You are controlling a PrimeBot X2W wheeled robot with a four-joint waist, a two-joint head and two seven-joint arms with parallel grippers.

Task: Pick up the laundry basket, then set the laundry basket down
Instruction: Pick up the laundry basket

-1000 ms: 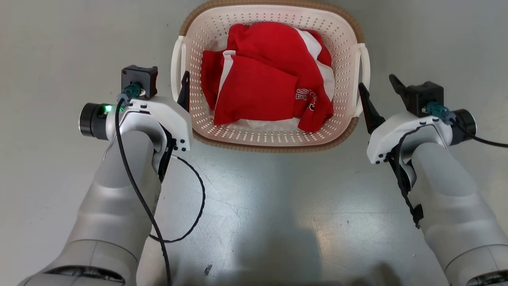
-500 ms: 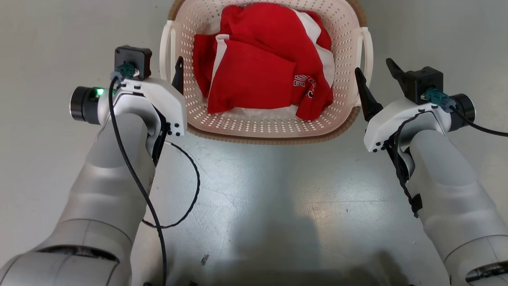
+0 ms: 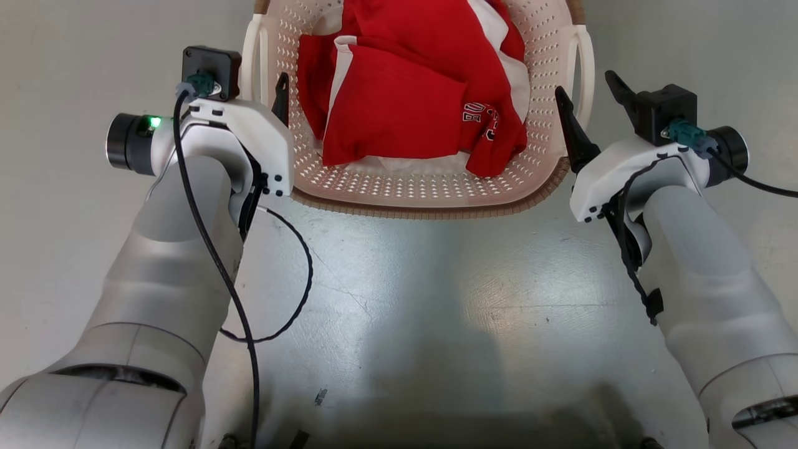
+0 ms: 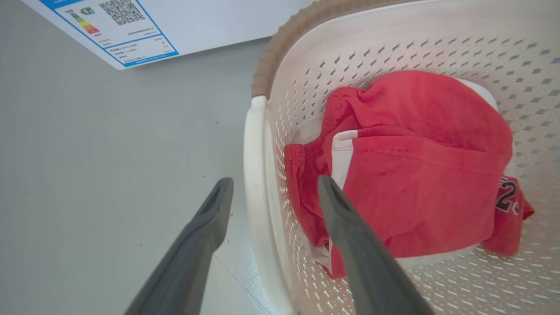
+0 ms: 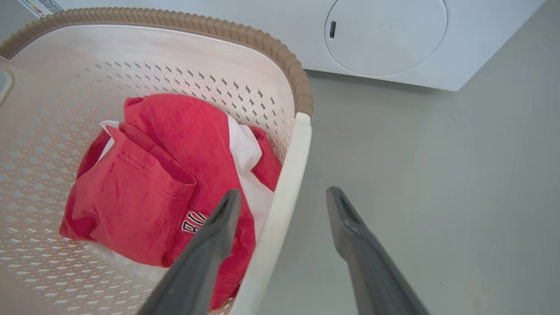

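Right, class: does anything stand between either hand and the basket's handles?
Nothing visible does. The left hand and right hand, both open, each straddle a handle of the basket, one finger inside, one outside. The red clothes lie inside, clear of the handles.

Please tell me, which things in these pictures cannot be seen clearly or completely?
- Head view: far rim of the laundry basket, cut off by the top edge.
- Left wrist view: print on the washer label, too small and cut by the edge.
- Right wrist view: lettering on the red garment, partly folded under and behind a finger of the right gripper.
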